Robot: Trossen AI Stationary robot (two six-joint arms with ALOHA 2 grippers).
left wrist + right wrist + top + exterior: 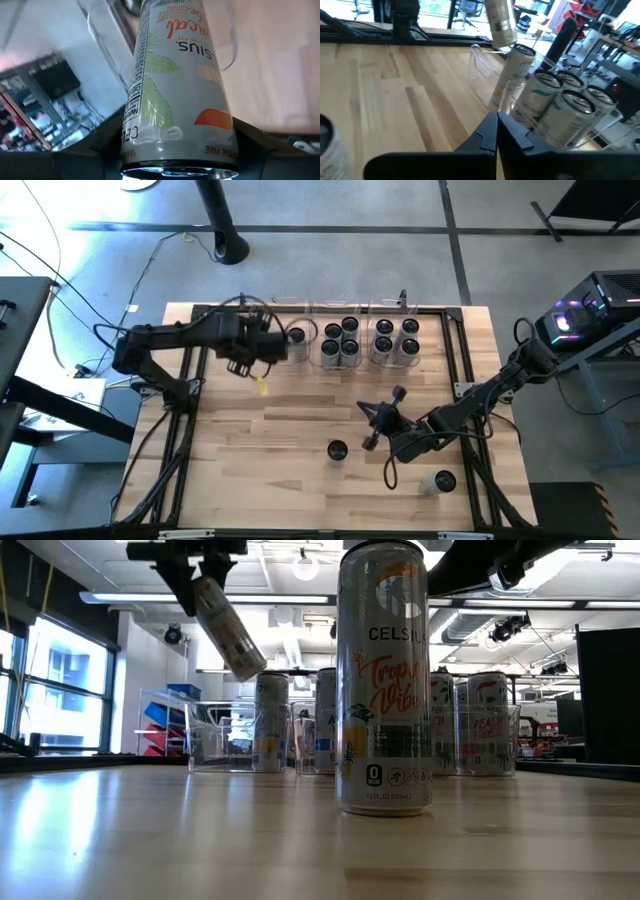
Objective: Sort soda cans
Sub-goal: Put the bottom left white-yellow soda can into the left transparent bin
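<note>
Left gripper: our left gripper (268, 348) is up in the air by the far side of the table (300, 420). Its fingers pinch a pale can (228, 628).
Held can: we see it tilted in the low view, hanging above the table and touching nothing below. Up close in the left wrist view it shows green leaves and an orange patch (175, 100).
Left bin: a clear bin (300, 335) sits just beside the held can. One can (297, 336) stands in it.
Other bins: next to it, one bin holds four cans (340, 342), and another holds four more (396, 339).
Right gripper: our right gripper (372, 425) waits well above the middle of the table. Its fingers are pressed together and hold nothing.
Loose cans: one can (337, 450) stands alone near the front, close to the right gripper. Another (440, 481) stands near the front right corner. In the low view the closest can (384, 680) stands straight up.
</note>
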